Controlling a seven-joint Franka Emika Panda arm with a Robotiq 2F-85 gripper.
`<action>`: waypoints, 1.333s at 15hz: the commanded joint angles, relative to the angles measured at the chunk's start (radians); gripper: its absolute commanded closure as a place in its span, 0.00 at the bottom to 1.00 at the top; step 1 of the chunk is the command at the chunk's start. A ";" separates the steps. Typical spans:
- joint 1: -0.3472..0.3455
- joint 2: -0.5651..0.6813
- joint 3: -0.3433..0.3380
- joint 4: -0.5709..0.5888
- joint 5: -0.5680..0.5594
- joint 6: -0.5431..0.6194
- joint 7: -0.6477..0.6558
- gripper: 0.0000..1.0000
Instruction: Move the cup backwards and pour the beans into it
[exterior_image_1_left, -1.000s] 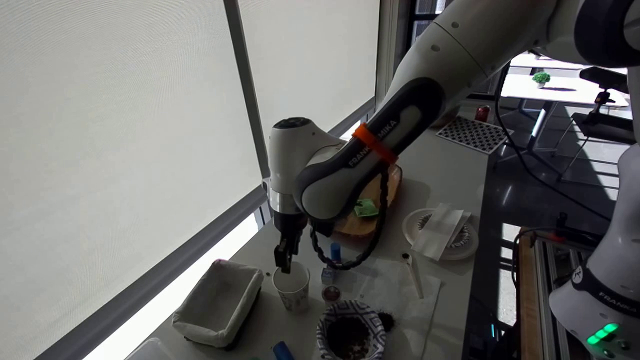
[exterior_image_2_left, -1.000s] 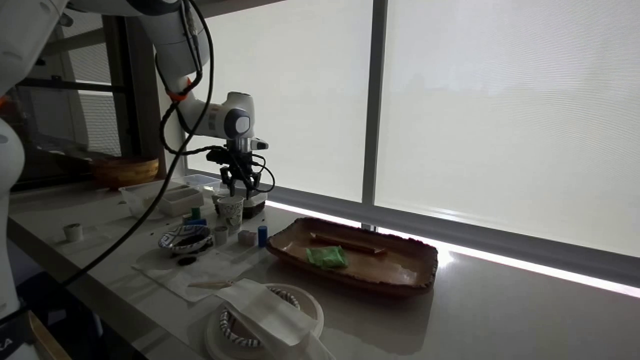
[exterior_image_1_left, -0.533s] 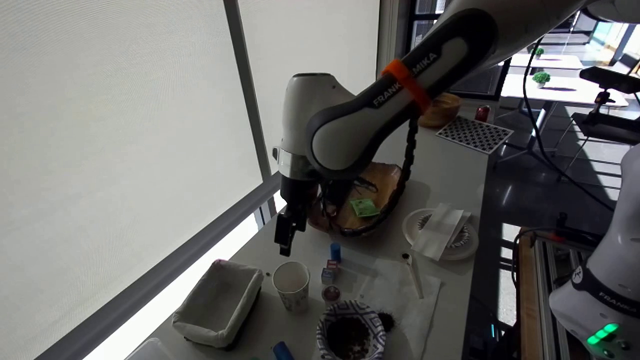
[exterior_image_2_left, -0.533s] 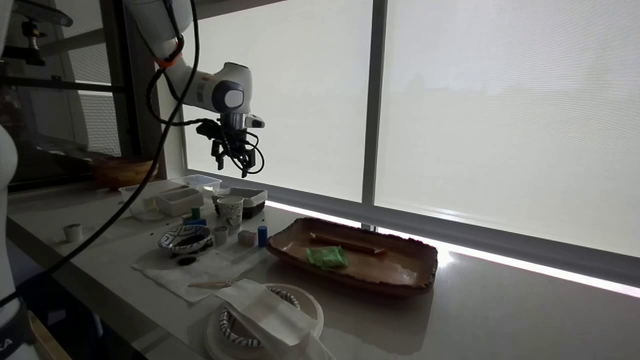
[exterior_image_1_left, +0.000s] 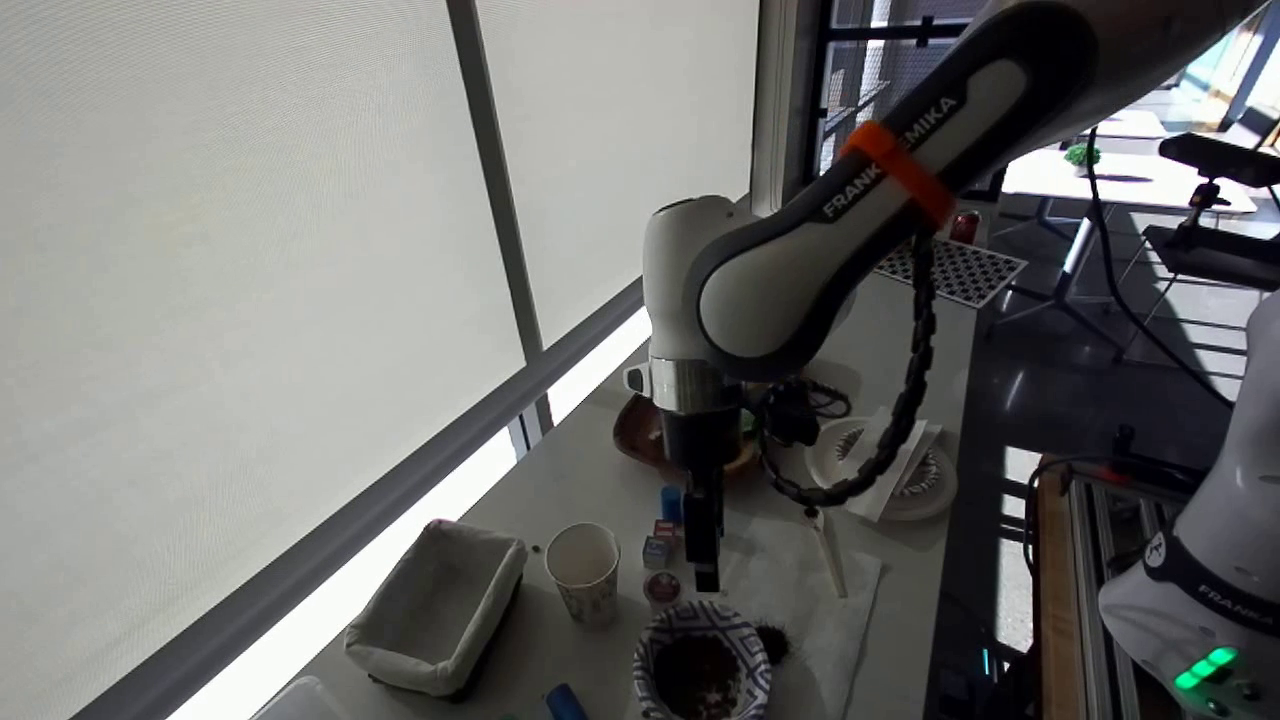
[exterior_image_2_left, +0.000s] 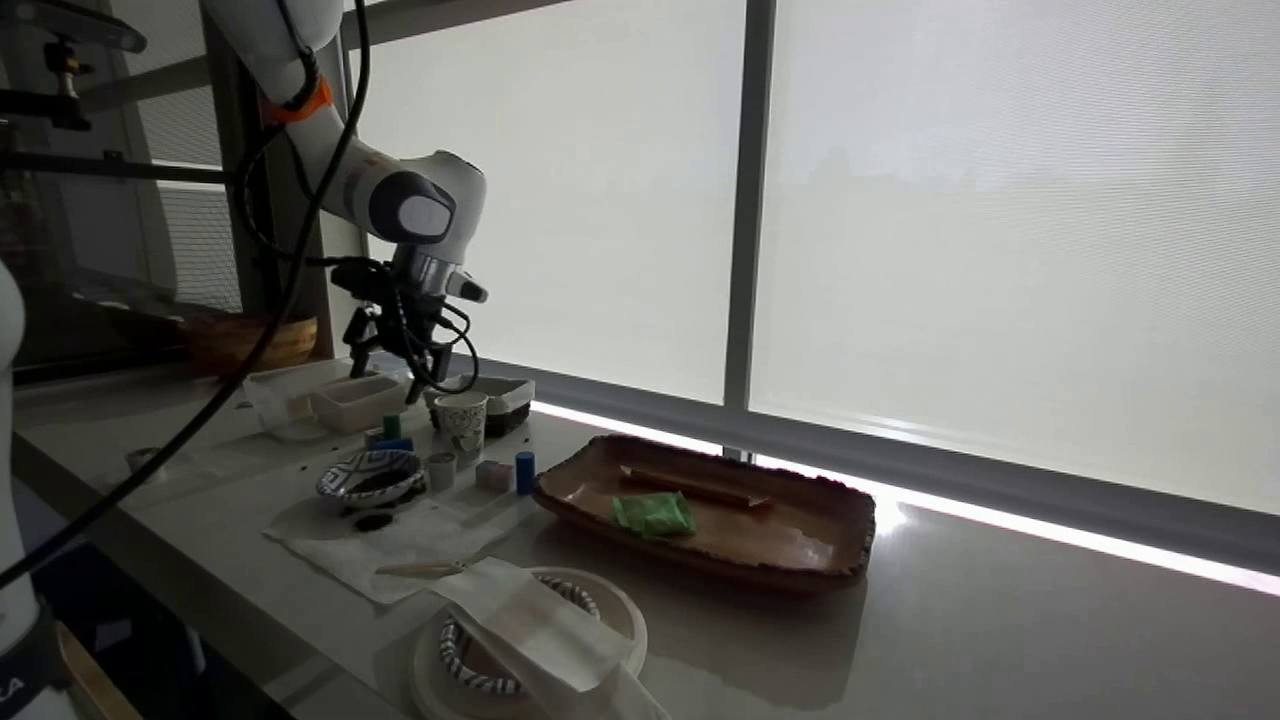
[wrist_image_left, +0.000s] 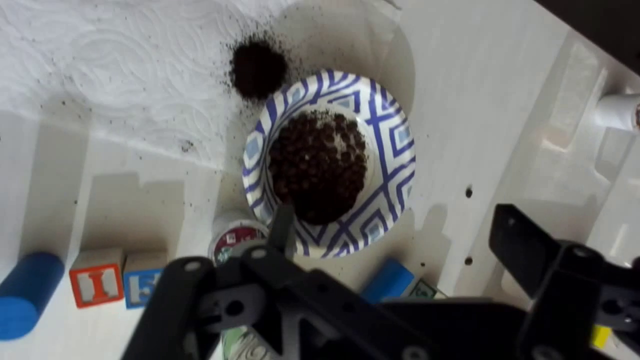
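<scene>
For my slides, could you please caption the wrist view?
The gripper hangs open near a patterned bowl of beans, dark powder heaped alongside.

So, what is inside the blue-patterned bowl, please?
In the wrist view, dark beans lie inside the bowl, with a small pale gap among them. Whatever is beneath the beans is covered and cannot be seen.

In the wrist view, the claw half-hides the cup.
</scene>
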 joint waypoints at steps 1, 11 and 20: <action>0.037 -0.025 -0.003 -0.148 0.003 0.150 0.043 0.00; 0.044 0.050 0.037 -0.291 0.085 0.562 0.081 0.00; -0.019 0.149 0.078 -0.226 0.066 0.608 0.058 0.00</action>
